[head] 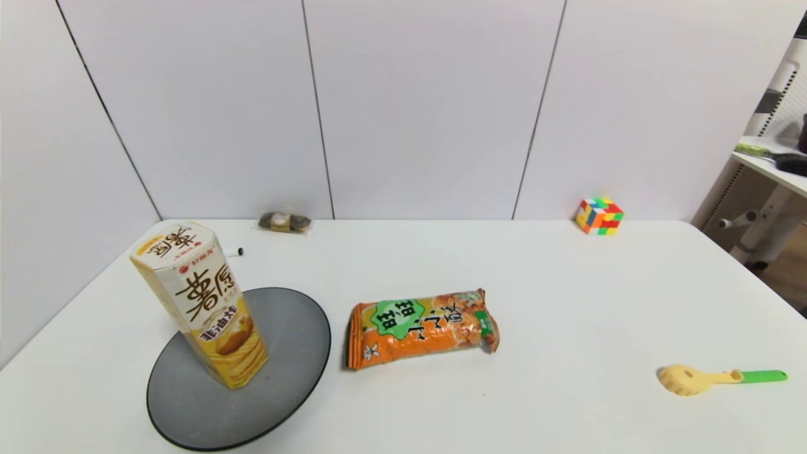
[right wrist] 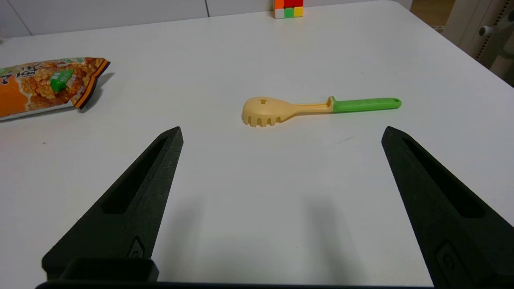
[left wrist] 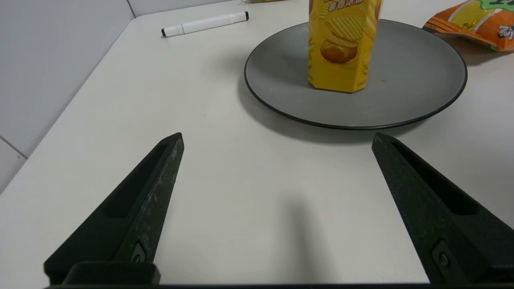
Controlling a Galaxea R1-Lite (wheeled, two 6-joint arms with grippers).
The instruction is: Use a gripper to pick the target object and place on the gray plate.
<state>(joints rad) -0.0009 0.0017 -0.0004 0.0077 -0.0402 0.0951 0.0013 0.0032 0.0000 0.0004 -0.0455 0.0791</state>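
The tall hexagonal yellow-and-white snack box point(head: 200, 301) stands upright on the gray plate point(head: 290, 353) at the table's left front. In the left wrist view the box point(left wrist: 341, 44) stands on the plate point(left wrist: 417, 80) ahead of my left gripper point(left wrist: 277, 138), which is open and empty above the bare table, short of the plate's rim. My right gripper point(right wrist: 281, 132) is open and empty above the table, short of a spoon. Neither gripper shows in the head view.
A flat orange snack bag point(head: 421, 326) lies right of the plate. A yellow spoon with a green handle point(head: 715, 378) lies at the right front. A colour cube point(head: 599, 215) and a small wrapped item point(head: 285, 222) sit at the back. A white marker point(left wrist: 204, 24) lies behind the plate.
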